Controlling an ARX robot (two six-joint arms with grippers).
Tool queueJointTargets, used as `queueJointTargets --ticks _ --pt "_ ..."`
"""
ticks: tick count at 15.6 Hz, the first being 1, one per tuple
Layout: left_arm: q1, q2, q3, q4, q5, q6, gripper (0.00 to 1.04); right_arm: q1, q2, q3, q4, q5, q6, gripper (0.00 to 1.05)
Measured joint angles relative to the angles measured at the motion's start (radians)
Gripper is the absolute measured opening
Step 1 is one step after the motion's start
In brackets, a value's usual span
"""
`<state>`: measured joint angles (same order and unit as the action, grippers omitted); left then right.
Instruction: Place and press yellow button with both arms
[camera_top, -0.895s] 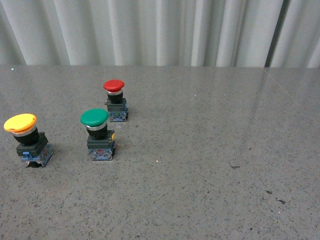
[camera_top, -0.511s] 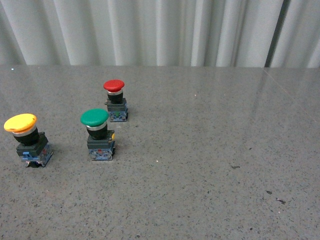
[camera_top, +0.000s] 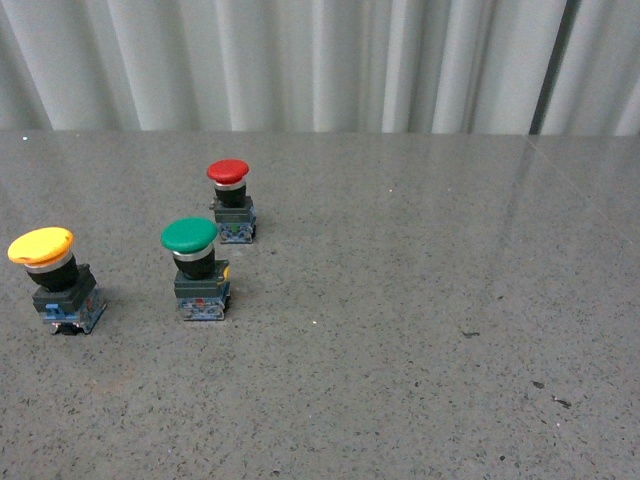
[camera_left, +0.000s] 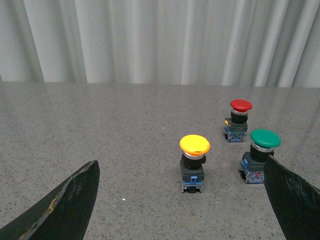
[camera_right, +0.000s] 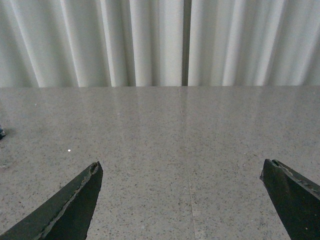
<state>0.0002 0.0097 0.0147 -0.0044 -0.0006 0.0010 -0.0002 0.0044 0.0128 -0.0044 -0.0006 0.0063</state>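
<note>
The left claw (camera_left: 180, 162) is released, fingers spread wide. The yellow button (camera_left: 194, 145) stands upright on the tabletop (camera_left: 100, 130), ahead of it and between its fingers. The right claw (camera_right: 181, 164) is released too.

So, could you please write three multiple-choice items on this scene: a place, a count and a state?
1. In the front view, the yellow button stands: A furthest left; B between the others; C furthest right.
2. Buttons on the table: A two; B three; C four.
3. The left gripper is: A shut on a button; B open, empty; C out of view.
Answers: A, it is left of the green button and the red button; B, three caps show; B, its fingers stand apart, gripping nothing.
</note>
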Motion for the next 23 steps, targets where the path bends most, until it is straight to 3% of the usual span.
queueJointTargets --ticks 8,9,10,11,12,14,16,19,23 --pt "0.0 0.0 0.0 0.0 0.0 0.0 0.98 0.0 0.0 0.0 0.0 0.0 0.0 0.98" --pt "-0.018 0.01 0.007 -0.032 -0.042 0.0 0.98 0.0 0.0 0.0 0.0 0.0 0.0 0.98" --pt "-0.113 0.108 0.045 -0.08 -0.242 0.004 0.98 0.0 0.0 0.0 0.0 0.001 0.0 0.98" --pt "-0.154 0.248 0.087 0.004 -0.354 0.008 0.98 0.0 0.0 0.0 0.001 0.0 0.0 0.98" --pt "-0.136 0.371 0.134 0.114 -0.428 0.016 0.98 0.0 0.0 0.0 0.001 0.001 0.0 0.98" --pt "-0.095 0.647 0.261 0.335 -0.372 0.022 0.98 0.0 0.0 0.0 -0.002 0.0 0.0 0.98" --pt "-0.079 0.929 0.399 0.428 -0.278 0.017 0.98 0.0 0.0 0.0 0.0 0.0 0.0 0.98" --pt "-0.103 1.252 0.527 0.404 -0.177 -0.003 0.98 0.0 0.0 0.0 0.0 0.0 0.0 0.98" --pt "-0.117 1.4 0.558 0.376 -0.099 -0.047 0.98 0.0 0.0 0.0 0.0 0.0 0.0 0.98"
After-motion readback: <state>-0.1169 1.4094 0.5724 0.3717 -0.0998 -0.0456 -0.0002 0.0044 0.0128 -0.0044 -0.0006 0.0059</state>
